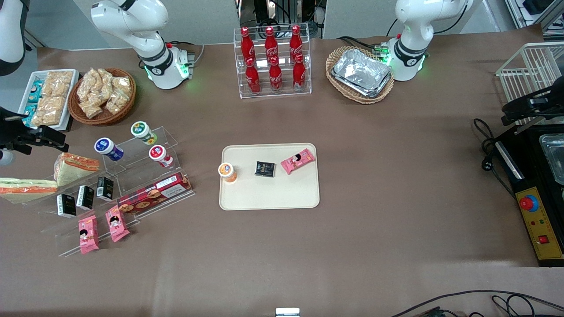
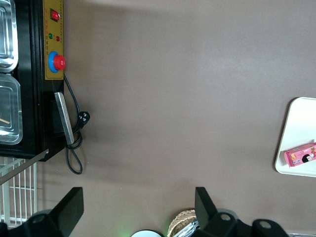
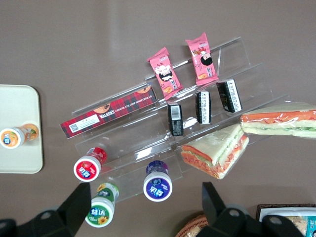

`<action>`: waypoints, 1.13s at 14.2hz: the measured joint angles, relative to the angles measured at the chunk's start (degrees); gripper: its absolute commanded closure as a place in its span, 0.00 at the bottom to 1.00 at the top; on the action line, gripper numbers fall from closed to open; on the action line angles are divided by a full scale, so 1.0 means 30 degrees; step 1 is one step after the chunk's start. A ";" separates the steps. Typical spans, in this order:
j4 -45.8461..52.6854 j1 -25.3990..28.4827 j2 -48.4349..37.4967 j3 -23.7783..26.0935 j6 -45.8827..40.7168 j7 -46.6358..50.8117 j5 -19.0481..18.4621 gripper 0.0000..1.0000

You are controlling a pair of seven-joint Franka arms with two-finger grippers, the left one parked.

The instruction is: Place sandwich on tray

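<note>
Sandwich (image 1: 26, 188) lies on the clear stepped rack (image 1: 132, 176) at the working arm's end of the table, beside a chunkier wedge (image 1: 72, 168). Gripper (image 1: 31, 136) hovers above that end. Tray (image 1: 269, 196) sits mid-table holding an orange cup (image 1: 227, 171), a black packet (image 1: 265, 169) and a pink packet (image 1: 298, 160). From the right wrist, fingers (image 3: 81, 200) are spread wide, holding nothing, with the sandwich (image 3: 281, 122) lying flat below.

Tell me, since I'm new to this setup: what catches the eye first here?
The cream tray at mid-table, holding a small cup, a black packet and a pink packet. Farther from the camera stands a clear rack of red cola bottles. At the working arm's end, the open tool hovers above the snack shelves, the long sandwich nearby.
</note>
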 measured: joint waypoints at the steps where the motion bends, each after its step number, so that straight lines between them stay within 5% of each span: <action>1: 0.0000 0.0009 0.0003 0.0020 -0.0010 0.0016 0.0000 0.00; 12: 0.0443 0.0455 0.0003 -0.0331 -0.1382 0.0235 -0.0242 0.00; 16: 0.0442 -0.1258 0.0174 -0.1042 -0.1380 0.2100 -0.0284 0.00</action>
